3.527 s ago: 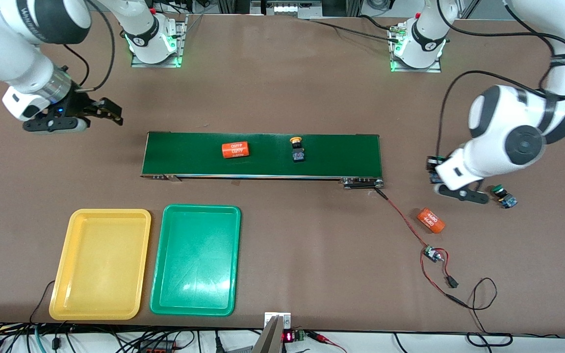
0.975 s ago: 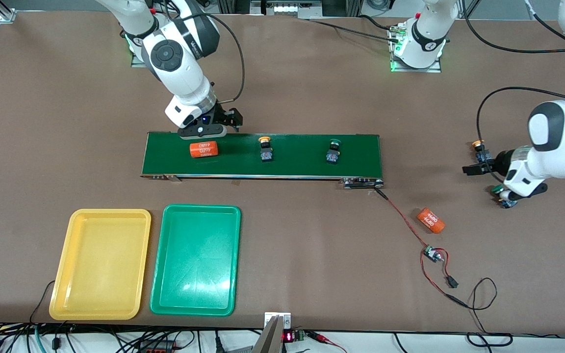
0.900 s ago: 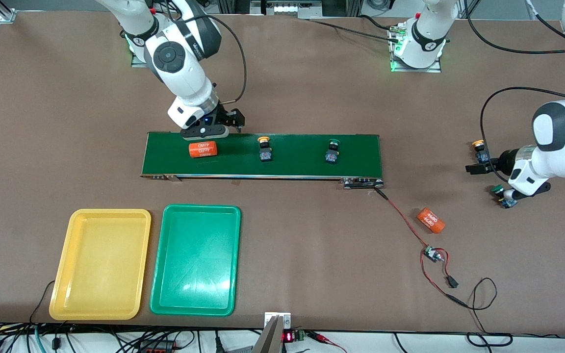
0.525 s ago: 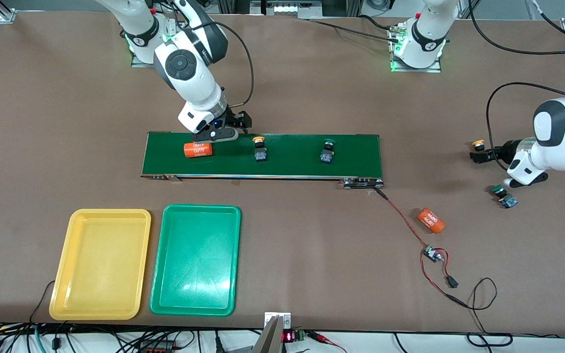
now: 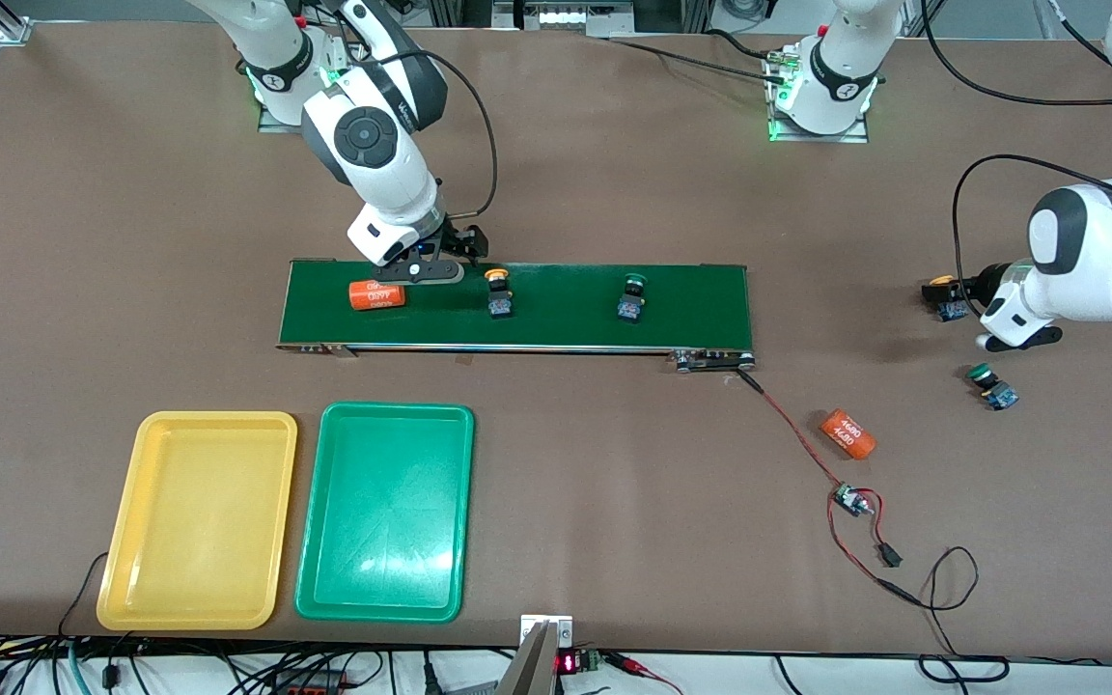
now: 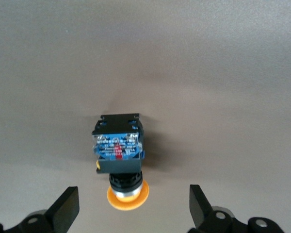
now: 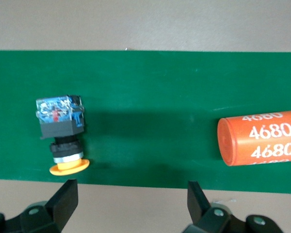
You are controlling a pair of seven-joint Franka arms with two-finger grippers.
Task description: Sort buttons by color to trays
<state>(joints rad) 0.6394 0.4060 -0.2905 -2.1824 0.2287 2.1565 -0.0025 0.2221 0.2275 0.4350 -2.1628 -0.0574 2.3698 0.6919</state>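
Two buttons ride the dark-green belt [image 5: 556, 328]: a yellow-capped button [image 5: 498, 294] [image 7: 62, 126] and a green-capped button [image 5: 630, 297]. My right gripper [image 5: 467, 249] [image 7: 131, 204] hangs open over the belt's edge nearest the arm bases, beside the yellow-capped button, with nothing between its fingers. At the left arm's end, another yellow-capped button [image 5: 947, 307] [image 6: 119, 145] lies on the table. My left gripper [image 5: 942, 294] [image 6: 134, 213] is open just over it, its fingers [image 6: 65, 211] either side of the cap. Another green-capped button [image 5: 992, 386] lies nearer the front camera. The yellow tray [image 5: 199, 521] and green tray [image 5: 385, 512] hold nothing.
An orange "4680" cylinder [image 5: 377, 294] [image 7: 262, 143] lies on the belt under the right wrist. A second orange cylinder [image 5: 847, 434] lies on the table beside a red-and-black cable [image 5: 855, 502] that runs from the belt's end.
The belt has carried the cylinder and both buttons toward the right arm's end. My right gripper moved over the belt's edge beside the yellow-capped button. My left gripper swung over the yellow-capped button on the table.
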